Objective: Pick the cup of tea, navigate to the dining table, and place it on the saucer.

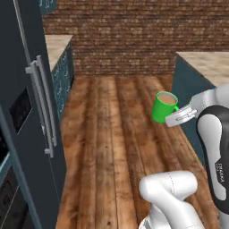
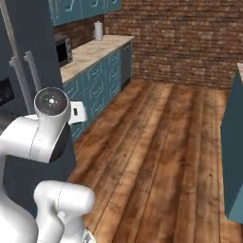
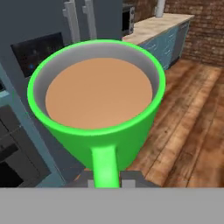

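Cup of tea (image 1: 163, 107) sits right of centre in the left base view, carried in the air above the wooden floor (image 1: 116, 147), nothing under it. Bright green, brown liquid inside, level and near the rim. Cup upright, its axis leaning slightly so the mouth tips toward the upper right of the frame; handle points to the right, toward the gripper (image 1: 179, 115).

Gripper: jaws closed down on the cup's handle, pinching it from both sides; grip visible in the hand view, where the green handle runs straight down from the cup body to the bottom centre of the frame, between the two grey finger tips (image 3: 129, 178). In that view the cup fills the middle, mouth toward the camera.

Surroundings, left base view: dark refrigerator (image 1: 27, 112) with long grey door handles along the left edge; brick wall (image 1: 125, 36) across the top; a teal-based counter with a beige top (image 1: 210, 62) at the upper right, behind and to the right of the cup.

Right base view: wall counter with teal drawers (image 2: 95, 71) at upper left, a microwave (image 2: 63, 50) and a light cylindrical roll (image 2: 98, 30) on it.
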